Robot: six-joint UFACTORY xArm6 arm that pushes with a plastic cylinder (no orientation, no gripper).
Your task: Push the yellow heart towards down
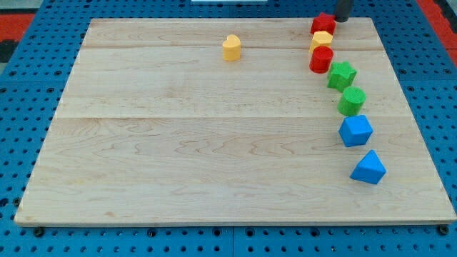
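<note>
The yellow heart (230, 48) lies near the view's top, a little right of the board's middle line, alone on the wooden board (178, 157). My tip (342, 20) shows at the view's top right edge as a dark rod end. It is just right of the top red block (323, 23) and far to the right of the yellow heart.
A curved column of blocks runs down the view's right side: the red block, a yellow block (321, 39), a red cylinder (320, 59), a green star (341, 75), a green block (351, 101), a blue block (355, 130) and a blue triangle (368, 167).
</note>
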